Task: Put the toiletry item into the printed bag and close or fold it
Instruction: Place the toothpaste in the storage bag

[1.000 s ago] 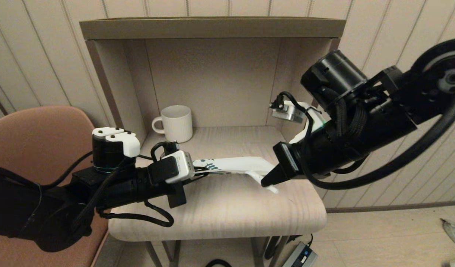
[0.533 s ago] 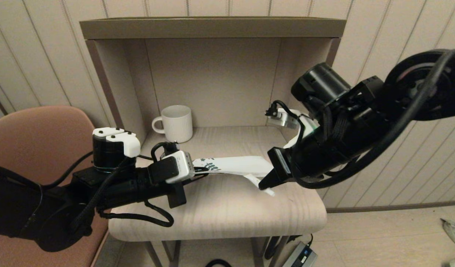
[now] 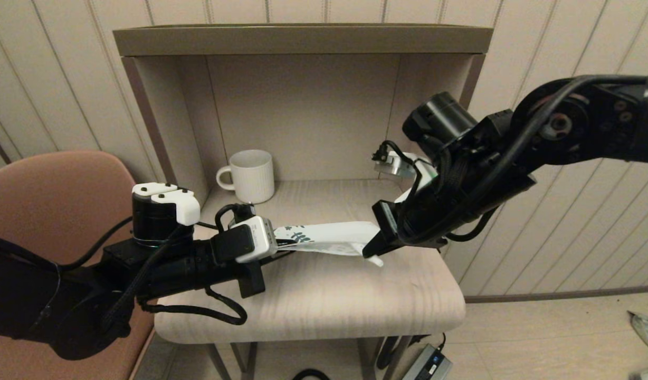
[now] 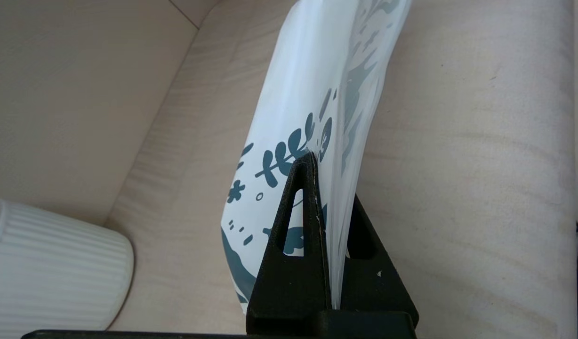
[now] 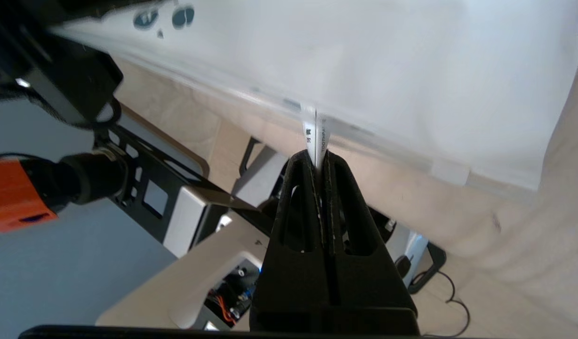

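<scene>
Printed bag (image 3: 329,237) is thin, light plastic: floppy, creases easily, w/ a mouth that collapses unless held. It hangs in the air just above the table (image 3: 313,295), stretched roughly 9-to-3 o'clock between the two arms. Best hold is an edge pinch, which the left gripper (image 4: 319,188) already has: fingers clamped on the bag's end at about 9 o'clock, plastic bowing away from them.

Toiletry item (image 5: 317,134) is a tiny white tube, light and squashy, prob. slick; it's pinched by its flat end, a fair spot since that end won't roll. Right gripper (image 5: 319,157) is closed tight on it, tip of tube touching or just at the bag's lower edge. Can't tell whether it's actually inside the mouth.

Left arm reaches in low from 8 o'clock, forearm nearly level, wrist rolled so the bag stands edge-up. Right arm comes from 3 o'clock, elbow high, angled down toward 8. Mug (image 3: 250,175) sits well apart at 11 o'clock.
</scene>
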